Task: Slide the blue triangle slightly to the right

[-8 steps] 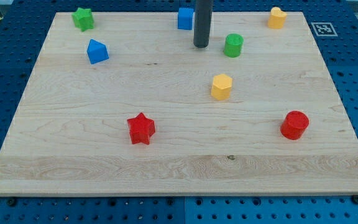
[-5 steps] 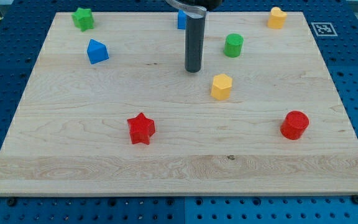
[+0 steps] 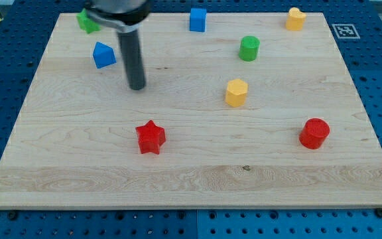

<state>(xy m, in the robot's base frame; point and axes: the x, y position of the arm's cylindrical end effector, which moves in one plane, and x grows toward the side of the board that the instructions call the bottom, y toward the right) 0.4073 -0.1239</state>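
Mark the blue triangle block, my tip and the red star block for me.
Blue triangle block (image 3: pixel 103 55), camera view, centre of its front face.
My tip (image 3: pixel 136 87), camera view, very end of the dark rod.
Red star block (image 3: pixel 151 137), camera view, middle of its top.

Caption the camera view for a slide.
My tip rests on the wooden board, just right of and below the blue triangle, not touching it.

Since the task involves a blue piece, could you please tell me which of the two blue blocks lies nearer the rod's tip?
The blue triangle, just up-left of my tip. The blue cube sits far off at the view's top.
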